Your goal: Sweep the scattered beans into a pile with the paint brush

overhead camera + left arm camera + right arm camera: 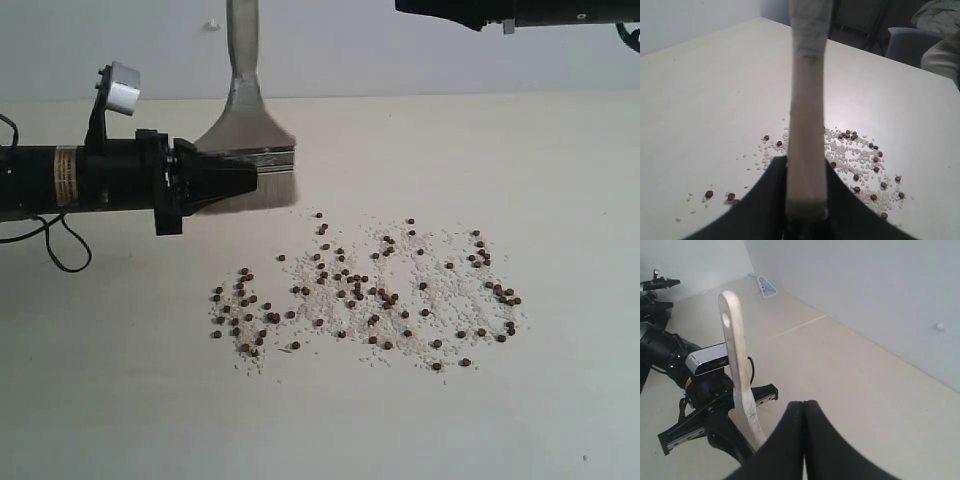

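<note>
The paint brush [243, 110] stands upright, handle up, behind the left end of the bean patch. My left gripper [250, 176] is shut on it at the silver ferrule [270, 158], with the whitish bristles [262, 196] pointing down well above the table. The beans [365, 292] lie scattered in a wide patch with whitish crumbs, in front of and to the right of the bristles. The left wrist view shows the brush handle [807, 110] between the fingers and beans [860, 160] beyond. My right gripper [804, 407] is shut on nothing, raised at the back right [405, 6]. It looks across at the brush handle [738, 365].
The pale table [500, 150] reaches a light wall at the back. A black cable [60, 250] trails under the left arm [90, 175]. A small white object [767, 286] lies far off by the wall. Dark furniture [920, 45] stands past the table's far edge.
</note>
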Controlling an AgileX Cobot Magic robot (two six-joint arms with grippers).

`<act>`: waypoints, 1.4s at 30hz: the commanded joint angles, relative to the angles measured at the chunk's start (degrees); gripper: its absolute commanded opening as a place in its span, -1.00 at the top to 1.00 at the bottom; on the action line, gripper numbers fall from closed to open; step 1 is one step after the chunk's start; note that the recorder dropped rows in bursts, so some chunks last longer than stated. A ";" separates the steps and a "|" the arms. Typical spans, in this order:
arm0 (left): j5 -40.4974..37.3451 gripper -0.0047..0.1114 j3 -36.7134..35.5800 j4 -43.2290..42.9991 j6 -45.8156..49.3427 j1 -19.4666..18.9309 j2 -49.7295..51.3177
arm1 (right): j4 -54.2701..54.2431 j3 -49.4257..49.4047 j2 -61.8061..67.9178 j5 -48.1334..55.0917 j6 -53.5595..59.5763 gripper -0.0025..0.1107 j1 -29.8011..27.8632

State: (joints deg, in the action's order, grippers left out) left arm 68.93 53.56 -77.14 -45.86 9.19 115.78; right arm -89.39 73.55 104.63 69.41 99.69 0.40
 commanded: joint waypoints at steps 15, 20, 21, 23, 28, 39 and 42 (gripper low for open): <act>1.03 0.92 -0.22 0.66 0.54 0.04 -0.10 | -5.73 0.50 3.53 0.56 5.72 0.41 6.26; 1.03 0.92 -0.22 -0.53 -0.08 0.04 -0.10 | -4.64 0.50 3.53 0.56 4.83 0.38 6.55; 1.03 0.92 -0.22 -0.88 -0.06 0.04 -0.10 | -4.52 0.50 3.53 0.56 5.80 0.33 6.64; 1.03 0.92 -0.22 -1.66 -0.06 0.14 -0.10 | -3.59 0.50 3.53 0.56 7.24 0.13 7.69; 1.03 0.92 -0.09 -2.35 -0.57 0.80 -0.10 | -3.21 0.50 3.53 0.56 11.20 -0.05 11.00; 1.03 0.92 0.57 -3.02 -0.58 1.76 -0.10 | -10.56 0.50 4.21 0.56 14.51 -0.05 13.62; 1.03 0.92 0.57 -3.02 -0.58 1.76 -0.10 | -10.56 0.50 5.13 0.56 14.39 -0.05 14.30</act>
State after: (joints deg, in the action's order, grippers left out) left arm 68.93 53.75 -80.50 -46.03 10.82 115.78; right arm -98.33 73.55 108.84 69.49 113.17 14.07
